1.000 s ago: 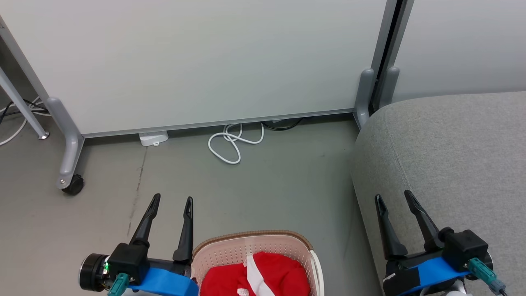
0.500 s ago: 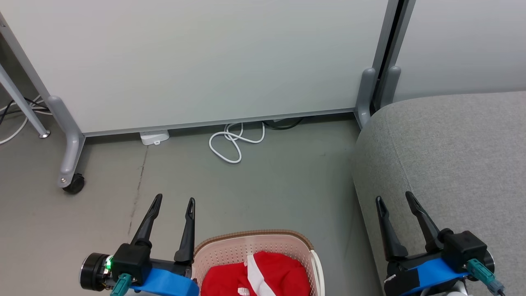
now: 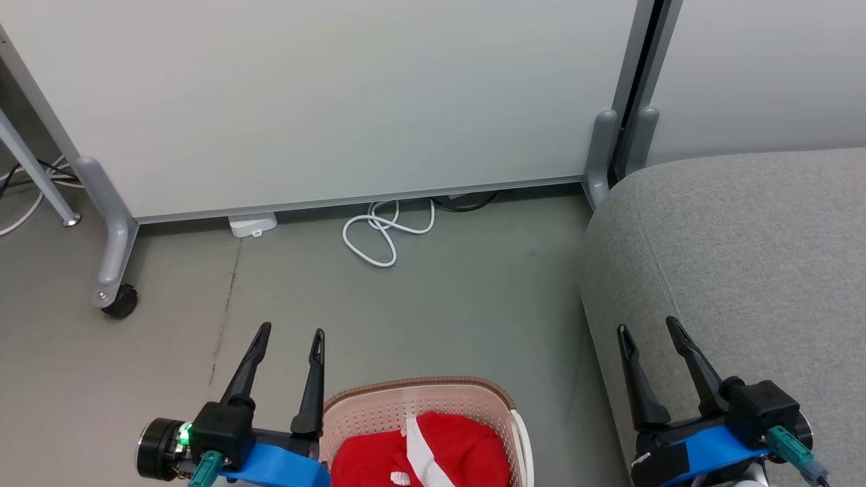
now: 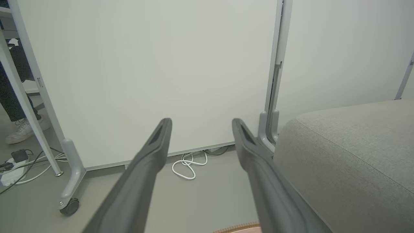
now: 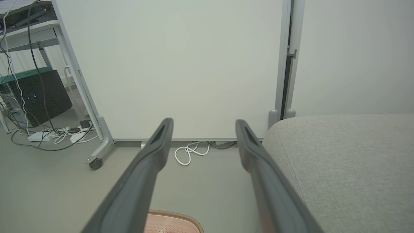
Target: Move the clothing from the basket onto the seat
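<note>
— Pale board first: the partition panel (image 3: 338,101) takes all of twelve o'clock in the head view. What ranks next?

— Grey upholstery. The seat (image 3: 744,237) runs from two o'clock down past four, rounded at its near corner, with one seam line showing.

— And between them?

— Dull grey floor (image 3: 440,304). On it, at six o'clock and cut by the bottom edge, stands the basket (image 3: 413,402) (cream perforated wall, brown woven-look rim). It is near the seat's flank but apart from it.

— Where's the clothing?

— The clothing (image 3: 453,450) is heaped inside the basket, bright red with a white stripe across it. I judge the first pick not yet made.

— The hands?

— The left gripper (image 3: 291,329) sits at seven o'clock, its wrist beside the rim's left end; whether it touches the rim I can't tell. The right gripper (image 3: 646,325) is at five o'clock, over the seat's edge. Each has its fingers spread wide with nothing between them, pointing toward twelve.

— So the step in hand?

— The reach, I'd say, not begun. Next, one arm needs to swing over the basket, tip its fingers downward and pinch a deep fold. Soft cloth slips from a shallow bite. Then it lifts clear of the rim and carries toward three o'clock.

— Anything smaller?

— A white cable (image 3: 379,237) coiled at the panel's foot, well apart from the work.
</note>
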Robot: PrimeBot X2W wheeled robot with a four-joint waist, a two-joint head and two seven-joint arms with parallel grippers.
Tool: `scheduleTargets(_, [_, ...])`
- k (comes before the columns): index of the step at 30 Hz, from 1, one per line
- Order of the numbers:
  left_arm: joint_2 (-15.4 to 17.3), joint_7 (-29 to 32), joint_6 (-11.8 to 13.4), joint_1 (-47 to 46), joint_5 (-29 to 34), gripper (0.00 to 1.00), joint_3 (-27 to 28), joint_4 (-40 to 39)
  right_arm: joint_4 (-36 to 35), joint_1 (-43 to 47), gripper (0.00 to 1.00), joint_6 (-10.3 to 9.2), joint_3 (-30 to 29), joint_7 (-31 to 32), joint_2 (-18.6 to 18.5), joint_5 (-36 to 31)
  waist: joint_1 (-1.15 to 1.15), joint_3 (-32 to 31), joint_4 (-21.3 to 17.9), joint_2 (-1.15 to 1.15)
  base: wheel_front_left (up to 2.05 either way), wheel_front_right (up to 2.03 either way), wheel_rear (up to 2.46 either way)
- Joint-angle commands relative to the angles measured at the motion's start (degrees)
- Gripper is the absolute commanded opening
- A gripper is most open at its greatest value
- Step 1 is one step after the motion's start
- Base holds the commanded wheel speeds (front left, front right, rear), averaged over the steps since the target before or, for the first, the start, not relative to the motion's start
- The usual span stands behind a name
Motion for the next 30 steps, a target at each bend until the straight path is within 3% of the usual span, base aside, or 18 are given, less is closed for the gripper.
scheduleTargets(1, [0.1,-0.3,-0.4,-0.1,0.6,1.0,-0.3,0.4,-0.1,0.1,1.0,0.03,0.1,-0.3,-0.3,-0.1,0.0,0.1,0.0,0.0,0.0,0.0,0.0])
scheduleTargets(14, [3.7,-0.3,-1.0,-6.3,0.8,1.0,-5.8,5.7,-0.6,-1.9,1.0,0.03,1.1,-0.3,-0.3,-0.4,0.0,3.1,-1.9,0.0,0.0,0.0,0.0])
scheduleTargets(30, [8.8,-0.2,-0.8,-20.2,-3.2,1.0,-20.7,17.0,-3.5,-8.6,1.0,0.03,2.5,-0.2,-0.3,-0.7,0.0,15.1,-6.8,0.0,0.0,0.0,0.0])
